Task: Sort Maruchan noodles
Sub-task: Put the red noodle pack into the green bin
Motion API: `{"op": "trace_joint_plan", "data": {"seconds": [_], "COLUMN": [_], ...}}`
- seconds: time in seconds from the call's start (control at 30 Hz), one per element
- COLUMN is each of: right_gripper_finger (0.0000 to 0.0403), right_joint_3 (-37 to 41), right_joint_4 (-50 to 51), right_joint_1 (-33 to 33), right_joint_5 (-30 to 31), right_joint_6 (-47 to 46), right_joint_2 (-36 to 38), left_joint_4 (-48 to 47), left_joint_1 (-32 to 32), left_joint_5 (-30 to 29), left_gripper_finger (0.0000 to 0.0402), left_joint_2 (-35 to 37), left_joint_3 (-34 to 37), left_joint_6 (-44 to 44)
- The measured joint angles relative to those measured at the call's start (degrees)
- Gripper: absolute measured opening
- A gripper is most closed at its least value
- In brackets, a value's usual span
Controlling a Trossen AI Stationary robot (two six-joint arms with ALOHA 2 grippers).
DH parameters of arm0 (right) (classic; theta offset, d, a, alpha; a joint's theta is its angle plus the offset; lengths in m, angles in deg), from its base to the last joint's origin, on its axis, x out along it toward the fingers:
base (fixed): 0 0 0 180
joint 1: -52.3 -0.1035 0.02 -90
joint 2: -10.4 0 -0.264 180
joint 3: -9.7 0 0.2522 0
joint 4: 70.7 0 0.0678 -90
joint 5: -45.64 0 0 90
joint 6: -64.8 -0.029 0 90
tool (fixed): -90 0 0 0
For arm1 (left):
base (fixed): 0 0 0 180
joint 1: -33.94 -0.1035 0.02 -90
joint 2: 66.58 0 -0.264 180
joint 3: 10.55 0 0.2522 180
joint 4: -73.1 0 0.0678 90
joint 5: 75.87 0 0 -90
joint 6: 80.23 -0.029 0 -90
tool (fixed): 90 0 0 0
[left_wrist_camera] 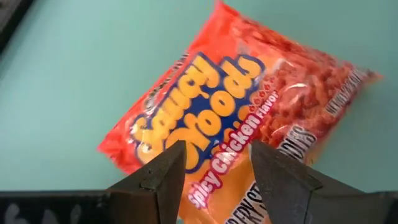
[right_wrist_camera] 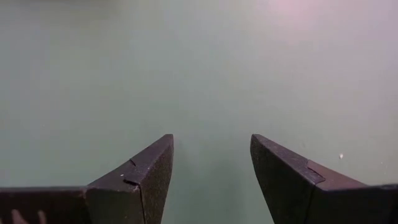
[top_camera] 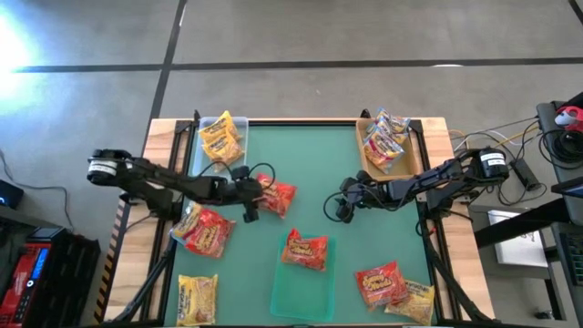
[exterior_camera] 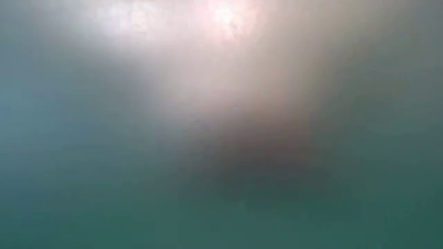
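The left end effector point(left_wrist_camera: 211, 165) hung open just above a red noodle packet point(left_wrist_camera: 242, 106) lying slantwise across its fingers, while the right end effector point(right_wrist_camera: 211, 162) waited open over bare bench point(right_wrist_camera: 199, 62)

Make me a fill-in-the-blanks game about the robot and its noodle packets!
1. The left gripper hangs over a crinkly red-orange plastic noodle packet whose label reads Spicy ____ flavor.
2. The right gripper is open above bare ____ table mat.
3. The clear plastic tray at the far left corner holds a ____ noodle packet.
4. The brown tray sits at the far ____ corner.

Missing words: Chicken; green; yellow; right
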Motion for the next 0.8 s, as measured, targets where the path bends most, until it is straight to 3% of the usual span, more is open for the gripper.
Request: {"op": "trace_joint_plan", "data": {"seconds": [0.3, 0.37, 0.57, 0.7, 0.8], "right_gripper_finger": [0.0205, 0.0205, 0.0205, 0.0205, 0.0205], "right_joint_3": [0.0, 0.0, -1.3, -2.3, -3.4], "right_joint_4": [-4.8, -6.4, -11.6, -15.6, -16.6], "right_joint_1": [0.0, 0.0, 0.0, 0.0, 0.1], "right_joint_5": [0.1, 0.1, 0.1, 0.1, 0.1], "right_joint_6": [1.0, 0.7, 0.7, 3.9, 7.0], "right_joint_2": [0.0, 0.0, 0.0, 0.0, 0.0], "left_joint_4": [5.7, 4.6, -1.4, -9.9, -12.4], "left_joint_1": [-4.2, -4.1, -2.5, -0.7, 0.0], "left_joint_5": [0.3, 1.5, 14.9, 17.8, 17.7], "left_gripper_finger": [0.0166, 0.0166, 0.0166, 0.0166, 0.0166], "left_joint_2": [0.1, 0.6, 1.1, 1.0, 1.0], "left_joint_3": [-0.1, -0.6, -3.2, -2.7, -1.8], "left_joint_6": [-2.3, 2.4, 23.8, 36.7, 40.7]}}
